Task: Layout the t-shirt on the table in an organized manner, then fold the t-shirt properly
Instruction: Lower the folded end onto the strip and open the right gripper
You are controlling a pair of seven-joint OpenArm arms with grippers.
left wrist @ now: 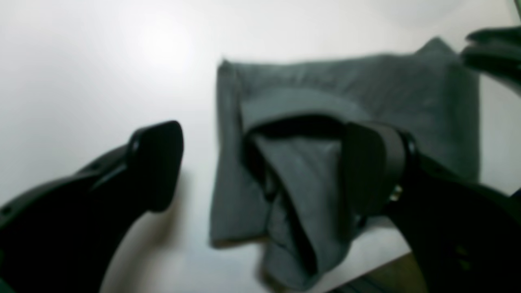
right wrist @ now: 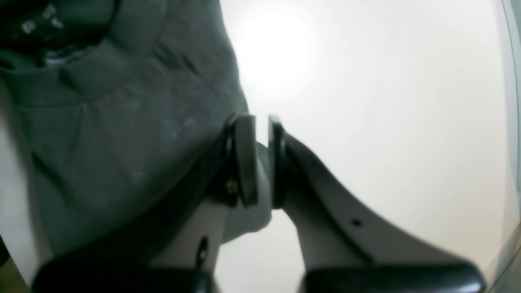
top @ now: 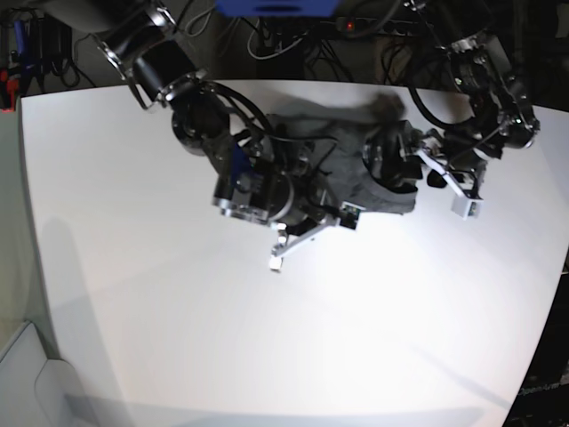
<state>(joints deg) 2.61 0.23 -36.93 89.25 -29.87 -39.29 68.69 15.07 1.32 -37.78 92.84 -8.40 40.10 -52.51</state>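
The dark grey t-shirt (top: 356,165) lies bunched and partly folded at the far middle of the white table (top: 267,338), between my two arms. In the left wrist view the shirt (left wrist: 309,101) lies folded, with a loose flap under my left gripper (left wrist: 264,167). That gripper is wide open, one finger over the bare table (left wrist: 81,61) and the other finger (left wrist: 374,167) on the cloth. In the right wrist view my right gripper (right wrist: 261,160) is nearly closed, above an edge of the shirt (right wrist: 122,134). Both the left gripper (top: 446,182) and the right gripper (top: 311,233) show in the base view.
The table's edge (left wrist: 390,272) runs close to the shirt in the left wrist view. Dark cables and equipment (top: 293,36) lie beyond the far edge. The right gripper's dark tip (left wrist: 492,53) shows at the shirt's far corner.
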